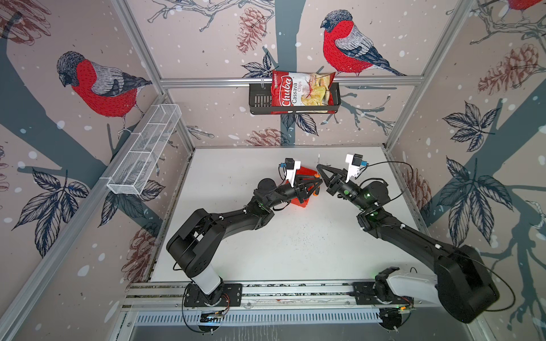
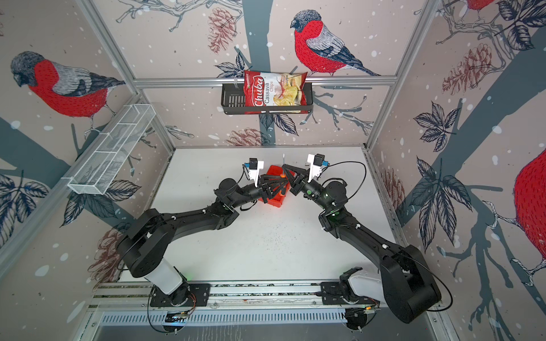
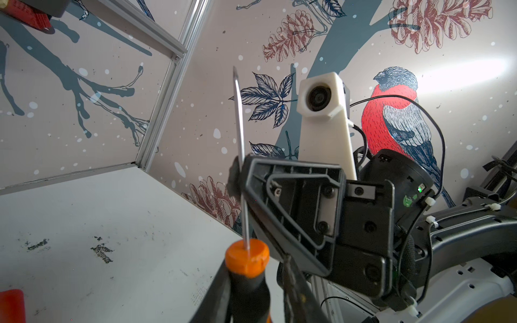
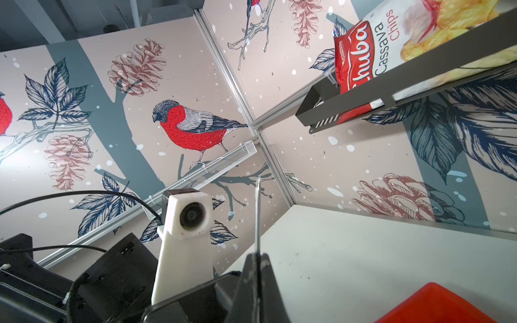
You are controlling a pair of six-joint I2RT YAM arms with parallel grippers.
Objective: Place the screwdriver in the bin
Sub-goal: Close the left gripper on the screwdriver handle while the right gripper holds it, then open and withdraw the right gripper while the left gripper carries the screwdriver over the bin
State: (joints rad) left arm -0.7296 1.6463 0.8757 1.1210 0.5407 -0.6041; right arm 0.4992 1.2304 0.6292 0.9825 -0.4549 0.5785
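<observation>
So, quick status from us: the screwdriver (image 3: 246, 257) isn't in the bin (image 1: 300, 203) yet. It's up in the air, shaft pointing upward, with both arms on it.

The right end effector (image 3: 237, 174) is clamped tight on the thin metal shaft, a bit above the orange collar. The left end effector (image 1: 318, 184) sits around the black-and-orange handle. In the left wrist view, though, we see a sliver of daylight between the handle and one finger, so we read its jaws as slightly parted, not squeezing.

In both top views the tool hangs right by the bin's right-hand edge. We honestly can't tell whether it's over the tray or just beside it. The bin sits on the white desk (image 1: 266, 236), partly hidden under the left arm (image 1: 236, 215), and what we can see of it looks empty.

Our take: the pickup and lift are done. What's left is getting the tool squarely over the bin, bringing it down, and releasing it inside.
</observation>
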